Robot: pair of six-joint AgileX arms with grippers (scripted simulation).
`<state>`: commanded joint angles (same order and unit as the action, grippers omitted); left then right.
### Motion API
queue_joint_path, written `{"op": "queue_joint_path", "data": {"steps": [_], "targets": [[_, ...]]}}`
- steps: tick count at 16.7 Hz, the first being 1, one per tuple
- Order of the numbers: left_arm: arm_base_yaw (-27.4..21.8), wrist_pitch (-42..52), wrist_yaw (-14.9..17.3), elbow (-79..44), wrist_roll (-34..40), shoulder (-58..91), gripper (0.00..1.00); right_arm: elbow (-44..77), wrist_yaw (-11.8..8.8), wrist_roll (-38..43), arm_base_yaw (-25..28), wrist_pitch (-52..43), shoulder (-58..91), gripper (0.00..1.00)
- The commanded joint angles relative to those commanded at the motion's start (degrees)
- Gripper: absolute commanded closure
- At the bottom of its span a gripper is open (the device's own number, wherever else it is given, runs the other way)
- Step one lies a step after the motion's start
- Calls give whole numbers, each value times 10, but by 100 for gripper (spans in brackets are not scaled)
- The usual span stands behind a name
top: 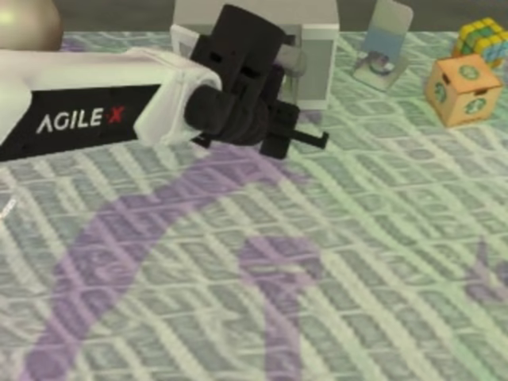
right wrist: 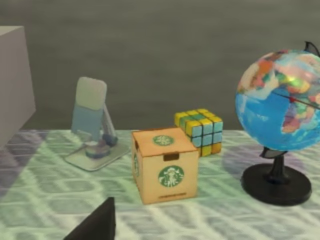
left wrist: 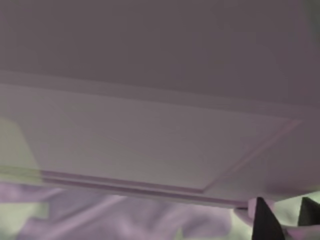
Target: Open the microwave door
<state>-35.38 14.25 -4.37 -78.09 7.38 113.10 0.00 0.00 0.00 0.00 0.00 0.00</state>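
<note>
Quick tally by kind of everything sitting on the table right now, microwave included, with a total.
Microwave: 1
Phone stand: 1
Orange cube box: 1
Puzzle cube: 1
Globe: 1
Round tan object: 1
Total: 6

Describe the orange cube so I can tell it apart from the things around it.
Look to the table's far right corner, right of the microwave. The orange cube sits just in front of a multicoloured puzzle cube; only it is plain orange-tan with round green logos.
</note>
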Motion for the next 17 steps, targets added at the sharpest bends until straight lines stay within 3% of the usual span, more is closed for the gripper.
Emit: {"op": "queue_joint_path", "data": {"steps": [17], "targets": [[14,-12,37,34,-43,-24,100,0,0,0,0,0,0,0]]}}
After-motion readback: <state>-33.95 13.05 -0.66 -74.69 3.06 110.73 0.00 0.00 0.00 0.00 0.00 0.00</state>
